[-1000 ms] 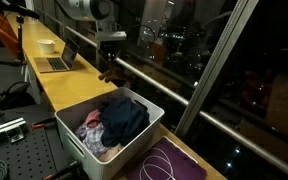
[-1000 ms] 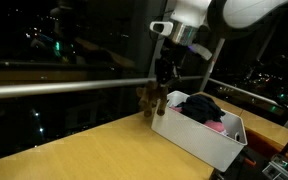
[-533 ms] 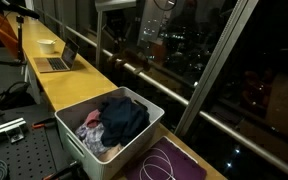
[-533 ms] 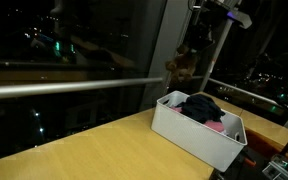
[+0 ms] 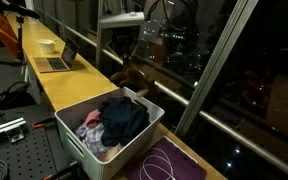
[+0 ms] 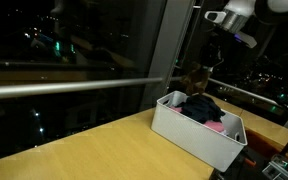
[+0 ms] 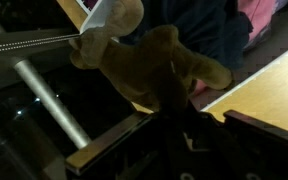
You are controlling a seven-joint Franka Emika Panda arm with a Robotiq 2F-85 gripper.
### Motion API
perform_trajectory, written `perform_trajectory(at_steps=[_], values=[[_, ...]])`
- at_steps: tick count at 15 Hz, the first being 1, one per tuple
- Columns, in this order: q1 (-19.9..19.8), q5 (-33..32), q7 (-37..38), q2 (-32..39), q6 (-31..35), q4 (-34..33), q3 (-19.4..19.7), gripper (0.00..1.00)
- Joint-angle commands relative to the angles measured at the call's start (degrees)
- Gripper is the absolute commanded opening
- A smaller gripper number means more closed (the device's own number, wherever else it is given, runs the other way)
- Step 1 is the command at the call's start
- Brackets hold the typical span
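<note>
My gripper (image 7: 177, 112) is shut on a brown stuffed toy (image 7: 149, 62) with a white tag (image 7: 109, 15), which hangs from the fingers. In both exterior views the toy (image 5: 134, 72) (image 6: 195, 80) hangs under the gripper (image 5: 132, 52) (image 6: 210, 55), in the air just above the window-side rim of a white bin (image 5: 72, 135) (image 6: 189, 135). The bin holds dark blue clothing (image 5: 124, 117) and pink clothing (image 5: 91, 121). The wrist view shows the same clothing (image 7: 204, 20) beyond the toy.
The bin stands on a long wooden counter (image 5: 64, 90) along a dark window with a metal railing (image 7: 49, 100). A laptop (image 5: 56, 62) and a small bowl (image 5: 47, 45) sit farther along. A purple mat with white cable (image 5: 169, 165) lies by the bin.
The gripper lifted the toy off the counter beside the bin, rose high, then carried it sideways and came down a little over the bin's far rim.
</note>
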State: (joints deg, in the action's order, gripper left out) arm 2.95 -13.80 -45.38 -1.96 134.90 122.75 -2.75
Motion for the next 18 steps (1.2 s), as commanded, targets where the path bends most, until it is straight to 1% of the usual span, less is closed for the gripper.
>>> perform_trajectory(at_steps=[1,2,5,7,8,9,10,11,13,18], values=[[0.24,1.02,-0.11,1.02,2.21,2.21,-0.07,0.4],[0.27,1.18,-0.07,0.83,2.28,2.71,-0.15,0.46],[0.24,1.53,-0.26,-0.88,1.69,3.75,-0.14,0.68],[0.24,2.12,-0.35,-2.22,1.45,4.2,-0.05,0.81],[0.32,2.59,-0.16,-2.94,1.35,4.47,-0.03,0.9],[0.42,2.52,1.28,-3.69,1.2,4.85,-0.09,0.96],[0.52,2.62,2.37,-4.48,1.08,5.33,-0.11,1.0],[0.43,1.2,1.2,-1.54,1.2,3.31,0.05,0.86],[0.54,1.31,2.04,-2.78,1.17,4.01,0.12,1.0],[0.58,1.34,2.42,-3.3,1.17,4.59,0.15,1.0]])
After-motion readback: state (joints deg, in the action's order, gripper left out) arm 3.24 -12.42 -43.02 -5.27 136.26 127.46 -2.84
